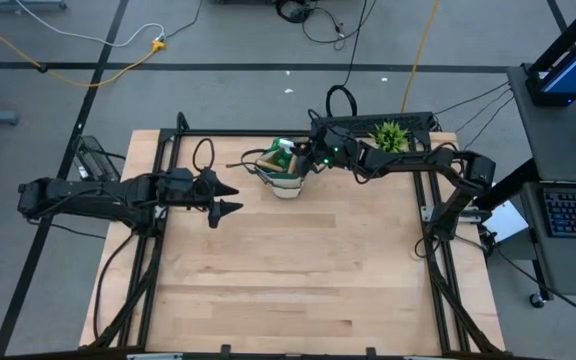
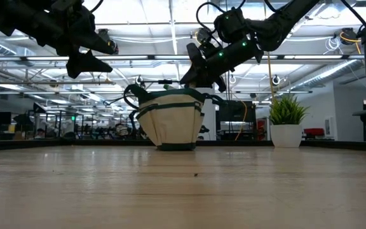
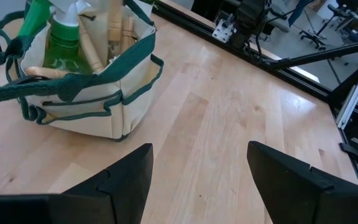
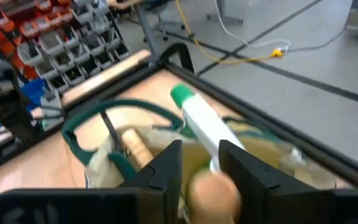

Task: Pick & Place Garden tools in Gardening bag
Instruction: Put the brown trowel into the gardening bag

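Two arms flank your gardening bag [image 1: 286, 182], which stands on the table [image 1: 298, 270] near its far edge. Left of the bag, well apart, your left gripper [image 1: 230, 198] hovers with fingers spread, empty. Inside the bag you can see a green spray bottle [image 3: 59, 38] and wooden handles [image 3: 115, 25]. Directly over the bag's mouth your right gripper [image 4: 199, 163] sits, fingers partly parted around a wooden handle end [image 4: 211, 193]. Beyond it, right of the bag, stands a potted plant [image 1: 390, 135].
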### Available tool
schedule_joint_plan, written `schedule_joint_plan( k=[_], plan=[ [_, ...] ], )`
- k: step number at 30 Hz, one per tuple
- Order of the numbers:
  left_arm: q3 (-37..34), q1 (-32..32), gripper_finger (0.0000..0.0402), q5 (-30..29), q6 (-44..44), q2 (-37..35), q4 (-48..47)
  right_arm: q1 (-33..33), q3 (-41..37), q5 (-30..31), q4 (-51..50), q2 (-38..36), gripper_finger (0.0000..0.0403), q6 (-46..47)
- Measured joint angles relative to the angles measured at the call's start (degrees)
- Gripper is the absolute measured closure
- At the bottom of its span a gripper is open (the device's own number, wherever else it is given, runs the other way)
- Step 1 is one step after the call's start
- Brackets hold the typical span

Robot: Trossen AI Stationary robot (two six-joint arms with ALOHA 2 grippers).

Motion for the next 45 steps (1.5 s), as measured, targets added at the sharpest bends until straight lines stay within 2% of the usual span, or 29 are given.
schedule_joint_plan(
  k=[10,18,24,32,36,40,45],
  plan=[
    [0.02,0.01,0.0135,0.05,0.19,0.0,-0.03,0.04,-0.04,-0.06,-2.37,0.0,0.0231,-0.02],
    [0.02,0.02,0.0135,0.1,0.19,0.0,-0.12,0.04,-0.07,-0.06,1.05,-1.7,0.0231,-4.79],
    [0.02,0.02,0.0135,-0.16,1.4,0.0,-1.14,0.04,-0.04,0.24,-3.22,-8.18,0.0264,-11.71],
    [0.02,0.02,0.0135,-2.57,1.51,-2.63,-1.25,0.04,-0.04,-0.02,-14.43,-16.24,0.039,-16.07],
    [0.02,-0.01,0.0135,-3.01,1.87,-5.47,-2.88,0.04,-2.1,-0.11,-16.03,-19.69,0.0392,-16.05],
    [0.02,-0.04,0.0135,-3.99,1.82,-8.58,-6.04,0.04,-8.01,0.28,-14.39,-23.53,0.0401,-13.82],
    [0.02,-0.02,0.0135,-6.02,1.44,-10.72,-7.21,0.04,-14.18,7.08,-4.21,-24.66,0.0402,-11.56]
  ],
)
